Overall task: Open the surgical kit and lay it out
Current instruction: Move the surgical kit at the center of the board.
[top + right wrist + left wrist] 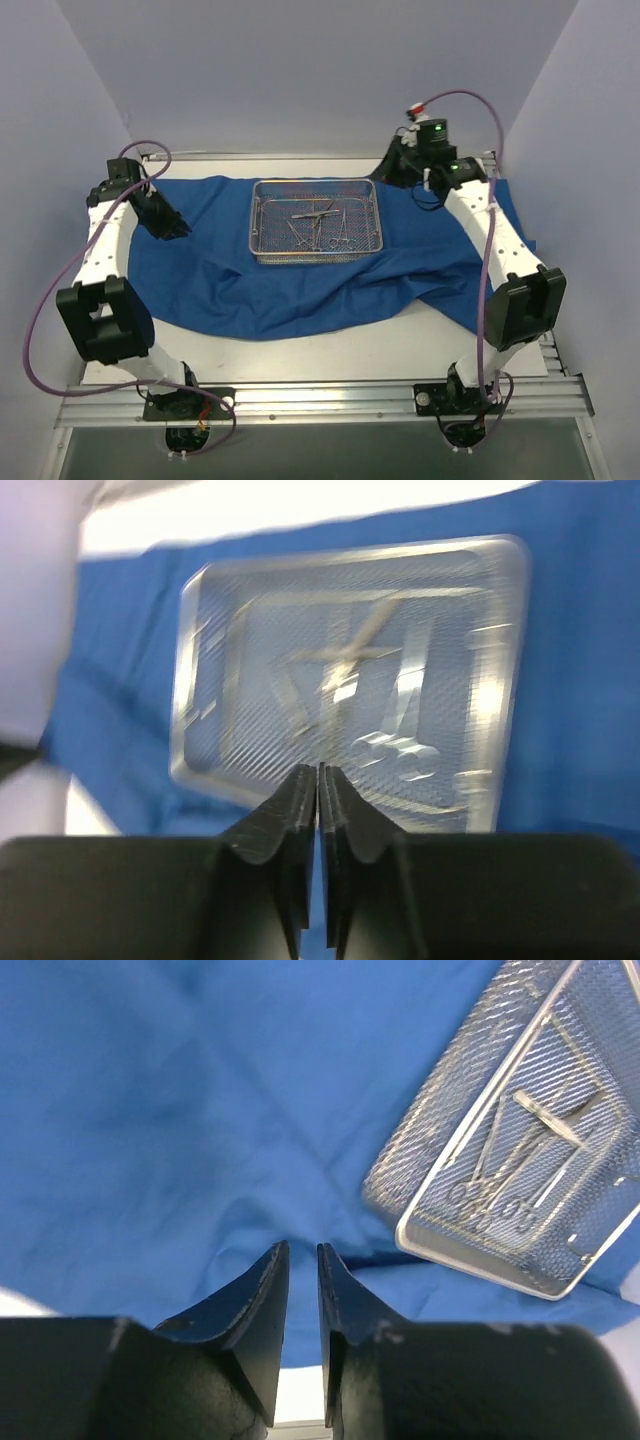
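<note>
The blue cloth wrap point(250, 290) was seen already opened and spread over the tabletop point(400, 345). It was not fully smoothed: folds were left along its near edge, and the near right corner was bunched. The wire-mesh tray point(316, 183) was exposed, sitting uncovered on the cloth toward the far middle. The opening step was therefore judged largely done.

The laying-out was judged not yet begun. The steel instruments point(318, 228) were all found inside the tray, overlapping one another, and none had been set out on the cloth. What appeared to be left was lifting them out one at a time and arranging them apart, and perhaps flattening the cloth.

By count, one cloth and one tray were seen. At least three ring-handled instruments could be made out, possibly four. One was lying crosswise over the others, so the exact number could not be fixed.

The jaws of the left arm point(105, 240) were held over the left part of the cloth, well apart from the tray. They were parted by only a narrow gap, with nothing between them. The jaws of the right arm point(490, 225) were raised near the far right corner of the tray. They were pressed almost together and were empty.
</note>
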### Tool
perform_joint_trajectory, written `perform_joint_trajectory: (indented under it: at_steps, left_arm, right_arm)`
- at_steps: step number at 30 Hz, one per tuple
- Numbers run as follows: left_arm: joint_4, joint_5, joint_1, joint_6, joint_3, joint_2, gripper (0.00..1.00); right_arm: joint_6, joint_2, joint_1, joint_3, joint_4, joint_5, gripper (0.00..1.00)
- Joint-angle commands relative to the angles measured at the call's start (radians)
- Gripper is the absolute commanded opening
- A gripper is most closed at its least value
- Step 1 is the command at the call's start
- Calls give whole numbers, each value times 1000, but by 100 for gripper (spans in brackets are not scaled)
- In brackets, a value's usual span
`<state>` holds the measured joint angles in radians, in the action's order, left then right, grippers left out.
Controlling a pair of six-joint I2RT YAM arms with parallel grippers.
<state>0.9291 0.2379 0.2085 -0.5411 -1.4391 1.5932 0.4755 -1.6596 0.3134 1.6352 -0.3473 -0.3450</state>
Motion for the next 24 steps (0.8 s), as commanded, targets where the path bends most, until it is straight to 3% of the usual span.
perform_joint_trajectory:
  at_steps: [1, 6, 10, 14, 24]
  left_arm:
    - [-79, 101, -34, 1, -139, 126, 26]
    - [-20, 164, -92, 17, -349, 396, 21]
    - [68, 77, -147, -19, -481, 520, 2]
    - [99, -29, -155, -121, -439, 547, 2]
    - [125, -11, -161, -128, -501, 718, 2]
  right_arm:
    - [40, -38, -132, -38, -38, 89, 5]
    - [-14, -126, -203, -31, -27, 211, 0]
    - [-40, -225, -266, -20, -45, 221, 0]
    - [-60, -278, -281, -12, -82, 262, 0]
    - [-104, -419, -287, -75, -53, 293, 0]
